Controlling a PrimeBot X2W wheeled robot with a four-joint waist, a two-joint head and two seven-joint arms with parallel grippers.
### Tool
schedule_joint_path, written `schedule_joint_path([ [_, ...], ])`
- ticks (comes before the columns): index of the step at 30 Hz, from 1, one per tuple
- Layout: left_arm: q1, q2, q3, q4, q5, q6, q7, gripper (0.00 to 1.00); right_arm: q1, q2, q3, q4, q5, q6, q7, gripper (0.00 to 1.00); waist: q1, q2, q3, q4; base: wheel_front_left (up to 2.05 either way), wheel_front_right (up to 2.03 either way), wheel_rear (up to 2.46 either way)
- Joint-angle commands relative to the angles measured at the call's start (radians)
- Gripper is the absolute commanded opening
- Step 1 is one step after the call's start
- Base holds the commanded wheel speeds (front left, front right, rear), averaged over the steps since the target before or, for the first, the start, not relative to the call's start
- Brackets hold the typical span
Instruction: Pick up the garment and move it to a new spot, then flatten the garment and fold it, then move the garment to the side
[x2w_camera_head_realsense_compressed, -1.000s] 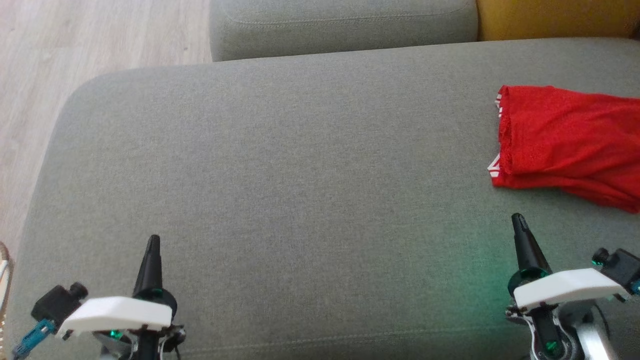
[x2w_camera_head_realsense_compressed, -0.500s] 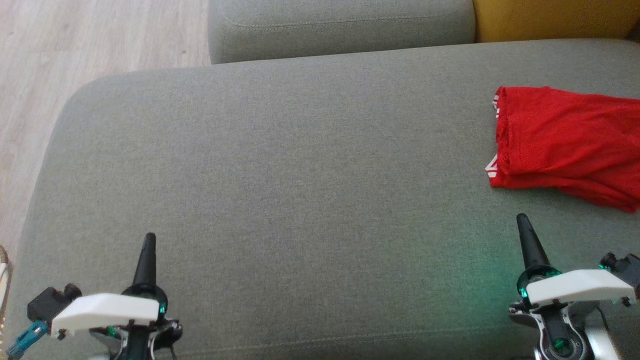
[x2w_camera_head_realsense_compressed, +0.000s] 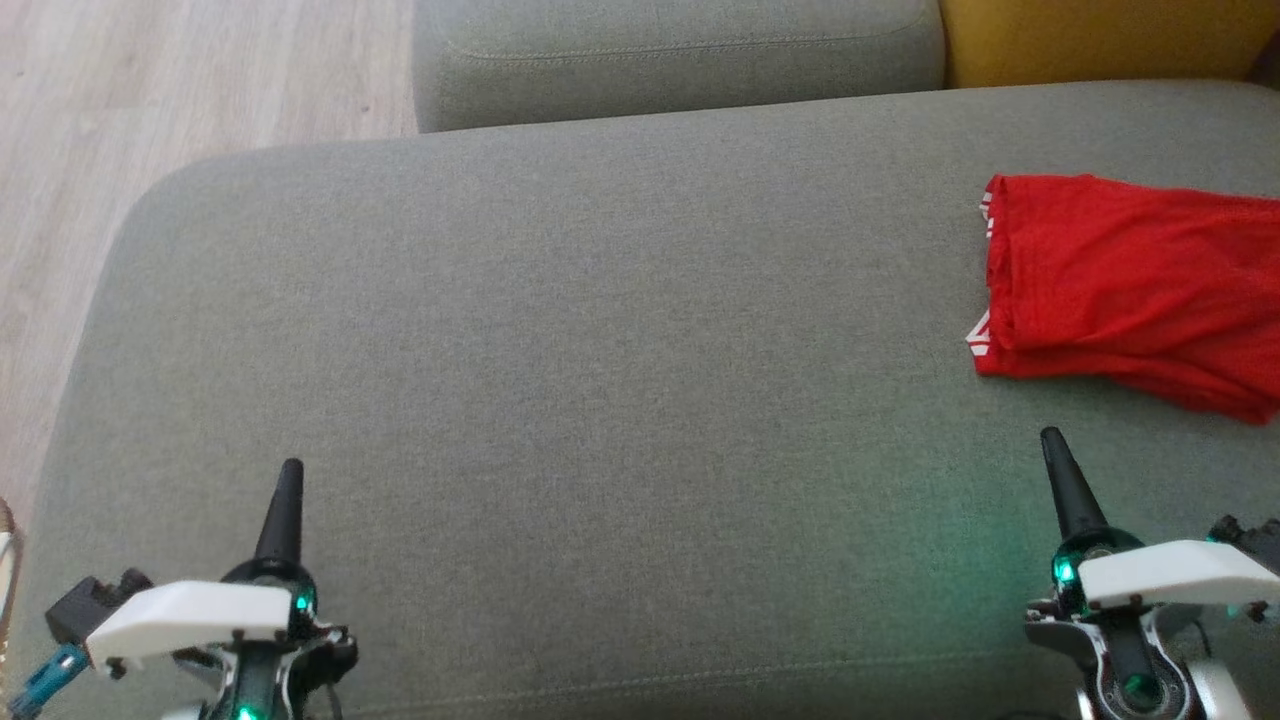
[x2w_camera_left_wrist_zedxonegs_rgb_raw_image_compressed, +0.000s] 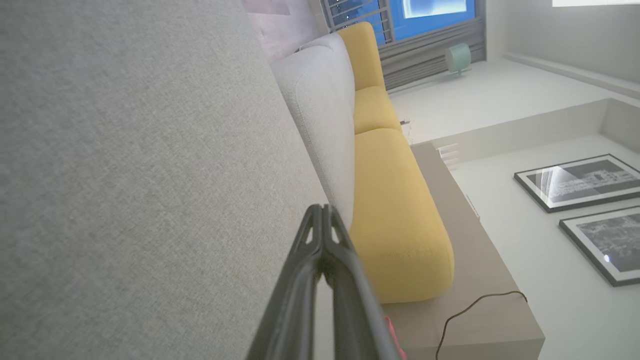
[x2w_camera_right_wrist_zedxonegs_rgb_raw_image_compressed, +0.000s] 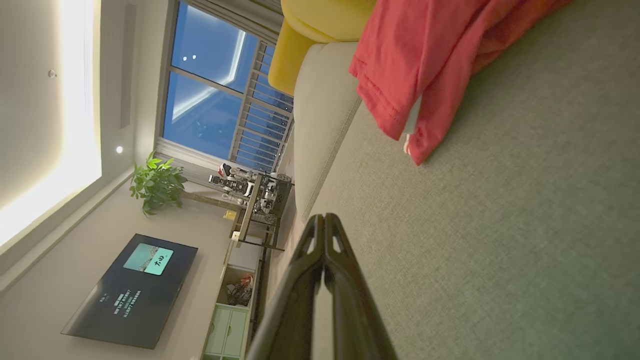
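The right tool (x2w_camera_right_wrist_zedxonegs_rgb_raw_image_compressed: 325, 218), tips together, near the grey sofa seat (x2w_camera_right_wrist_zedxonegs_rgb_raw_image_compressed: 500, 240), red garment (x2w_camera_right_wrist_zedxonegs_rgb_raw_image_compressed: 415, 55) apart beyond it.

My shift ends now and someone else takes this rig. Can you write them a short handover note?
Left gripper: shut, empty, at the near left of the grey fabric sofa seat.
Right gripper: shut, empty, near right, just short of the red cloth garment, not touching it.
Garment: lying at the seat's right side, doubled over in layers.
Done, it seems: fold and move aside.
Left: perhaps only checking the fold.

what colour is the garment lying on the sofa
Red, with white trim at its edge; garment shows best in the head view.
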Motion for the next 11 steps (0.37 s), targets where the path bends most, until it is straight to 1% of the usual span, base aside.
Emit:
schedule_joint_path([
  [1, -0.058, 0.016, 0.037, -0.025, -0.026, -0.009, 0.010, 0.00, -0.052, -0.003, 0.009, -0.039, 0.031, 0.000, 0.008, 0.00, 0.0000, 0.0000, -0.001, 0.000, 0.00, 0.00, 0.00],
  [11, -0.071, 0.016, 0.056, -0.014, -0.127, -0.014, 0.040, 0.00, -0.053, -0.003, 0.000, -0.040, 0.148, 0.000, 0.037, 0.00, 0.0000, 0.0000, -0.005, -0.004, 0.00, 0.00, 0.00],
])
